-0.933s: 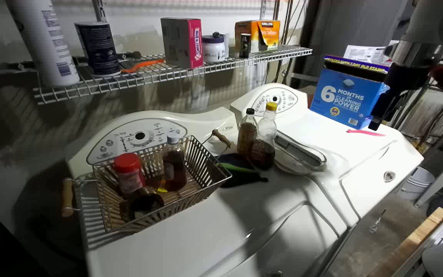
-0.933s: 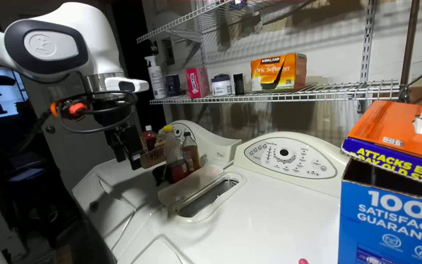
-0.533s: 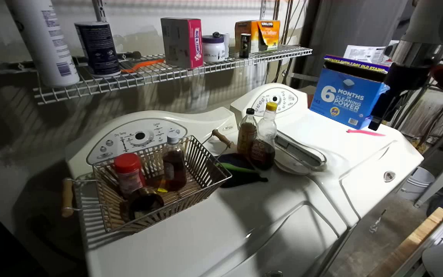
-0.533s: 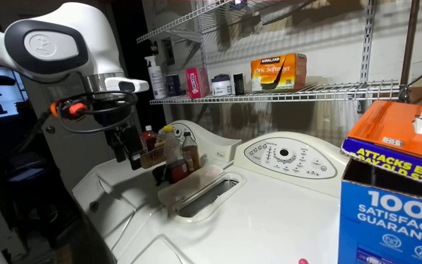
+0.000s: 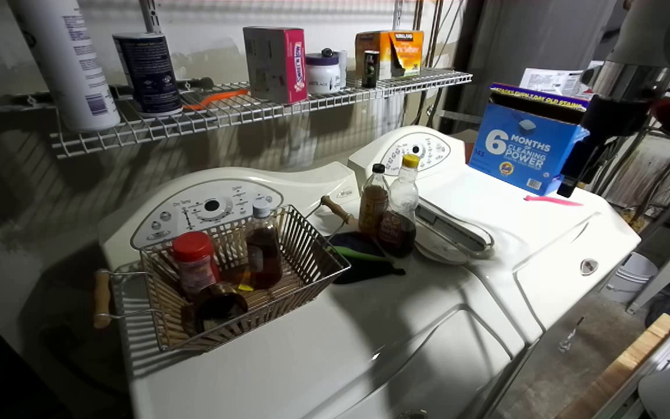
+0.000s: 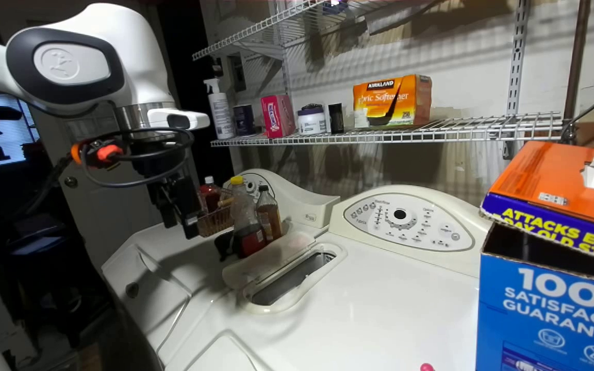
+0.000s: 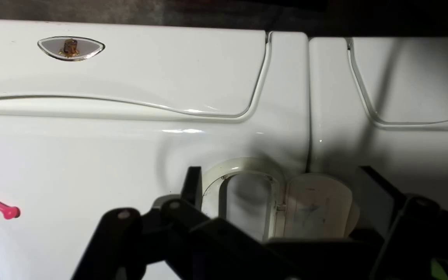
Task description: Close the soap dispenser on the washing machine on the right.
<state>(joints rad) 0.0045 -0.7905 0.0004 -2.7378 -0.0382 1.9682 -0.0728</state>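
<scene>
1. The soap dispenser [image 7: 247,202] is uncovered, a long opening let into the desk [image 6: 379,304] — the white tops of the washing machine [image 5: 556,233] and the dryer [image 5: 312,355], side by side — on the washing machine's half, close to the edge where the two meet.
2. Its lid [image 7: 317,210] is swung back and lies out over the seam, towards the dryer.
3. The hand [image 7: 280,179] is released: its fingers [image 7: 193,186] are spread wide, and in the wrist view the dispenser and lid show between them. In an exterior view it hangs higher than the desk, apart from the lid.
4. On the dryer just past the lid, towards the desk's back edge, a yellow-capped bottle [image 5: 399,209] and a black-capped bottle [image 5: 373,203] stand upright, close together. A dark item [image 5: 364,265] with a green stripe lies by them, too dim to name.
5. Towards the dryer's outer back corner, a wire basket [image 5: 312,253] holds a red-lidded jar [image 5: 194,265], a pale-capped bottle [image 5: 263,250] and a dark round-mouthed container [image 5: 218,308].
6. Near the desk's opposite side edge stands a blue stain-remover box [image 6: 544,314], its orange top [image 6: 560,178] partly raised. A pink stick [image 5: 553,201] lies just beside it.
7. Above the back edge, a wire shelf [image 6: 482,136] bears a Kirkland fabric softener box [image 6: 392,103], a pink Sweet'N Low box [image 5: 277,67] and a purple-lidded tub [image 5: 323,75].
</scene>
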